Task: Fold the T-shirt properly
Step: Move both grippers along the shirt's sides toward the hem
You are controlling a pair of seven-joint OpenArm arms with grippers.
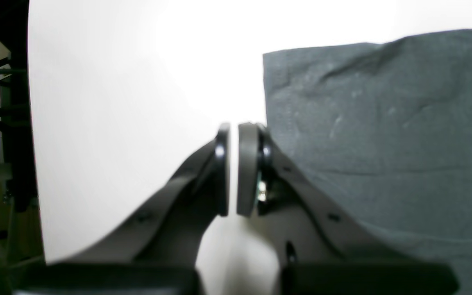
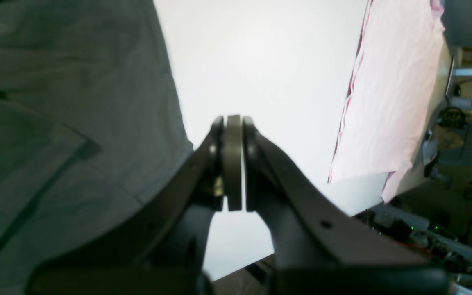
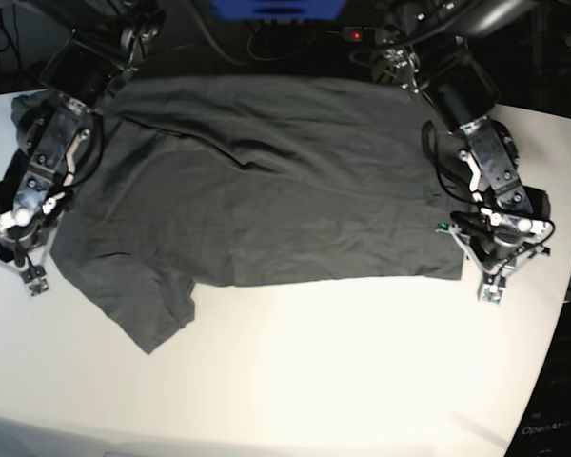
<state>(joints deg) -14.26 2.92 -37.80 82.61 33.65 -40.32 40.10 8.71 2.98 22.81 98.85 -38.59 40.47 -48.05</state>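
The T-shirt (image 3: 257, 205) lies spread on the white surface (image 3: 362, 371), folded once so its near edge runs straight, with one sleeve poking out at the near corner by the right arm. Further folds look to be left. The left pincer (image 1: 232, 168) hangs just off the shirt's side edge, pressed almost together on nothing. The right pincer (image 2: 232, 162) is pressed together, empty, beside the opposite edge.

T-shirt (image 3: 266, 190): plain dark charcoal grey, no print | table (image 3: 343, 371): white, glaring bright | left gripper (image 1: 232, 170): black arms, grey pads | right gripper (image 2: 233, 162): black, grey pad | cloth at the table edge (image 2: 387, 90): pale pink with a dark red-striped border
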